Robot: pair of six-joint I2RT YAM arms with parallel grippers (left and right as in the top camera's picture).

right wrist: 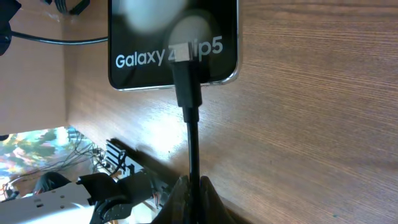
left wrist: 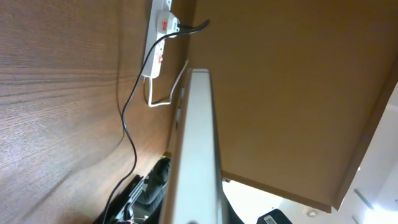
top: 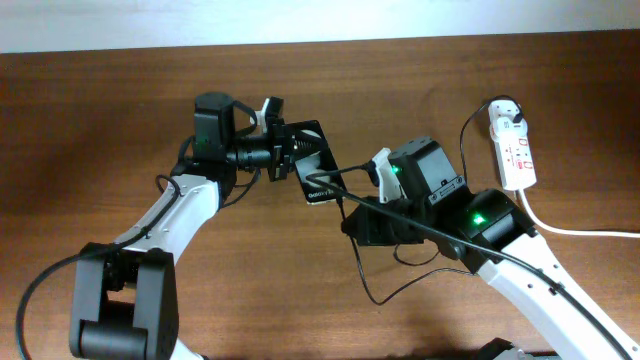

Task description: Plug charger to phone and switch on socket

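L arm reaches in toward mid-bench. The left end effector is clamped on the phone, gripping it from the far-left side. The phone is a small black slab near bench centre, between the two arms. Can't tell whether it touches the wood.

R wrist view: phone screen faces the cam, lit w/ "Galaxy Z Flip5" and a blurry round white glare. The charger plug tip stands at the phone's lower edge, overlapping it in this view. Can't tell if it's seated in the port. The thin black cable runs straight down from the tip into the right end effector, whose dark fingers are pinched together on the cable just below the plug.

Overhead: right end effector sits just right of the phone. Slack charger cable loops on the bench in front of the R arm. Its other end is at the white adapter, plugged into the far end of the socket.

The socket is a white strip w/ red markings, lying at the bench's right side, well apart from the phone. A thick white cord leaves its near end toward the right edge. Switch position: too small to tell.

L wrist view: phone seen edge-on (pale rim only). Beyond it are the socket, the black cable and the white cord.
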